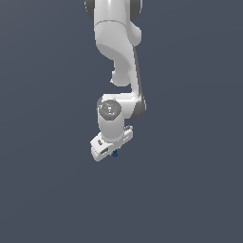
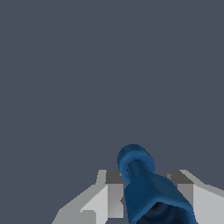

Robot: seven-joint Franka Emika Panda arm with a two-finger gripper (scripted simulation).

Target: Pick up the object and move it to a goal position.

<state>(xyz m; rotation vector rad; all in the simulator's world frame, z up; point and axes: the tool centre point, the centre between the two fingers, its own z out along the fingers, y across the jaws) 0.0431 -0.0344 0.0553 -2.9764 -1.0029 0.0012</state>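
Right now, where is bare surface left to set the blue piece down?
Bare grey surface lies on every side of the arm. The only crowded spot is at the gripper, where the blue piece sits between the fingers.

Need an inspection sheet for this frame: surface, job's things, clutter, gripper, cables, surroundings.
Surface: plain dark grey-blue ground, featureless; no edges or markings seen.
Job's things: blue object, flared body with a rounded end, sitting between the fingers; in the exterior view only a small blue speck shows under the hand. No goal marker seen.
Clutter: nothing seen.
Gripper: white gripper, pointing down, fingers on both sides of the object and apparently closed on it.
Cables: nothing seen.
Surroundings: white arm coming down from the top of the exterior view; otherwise nothing seen.
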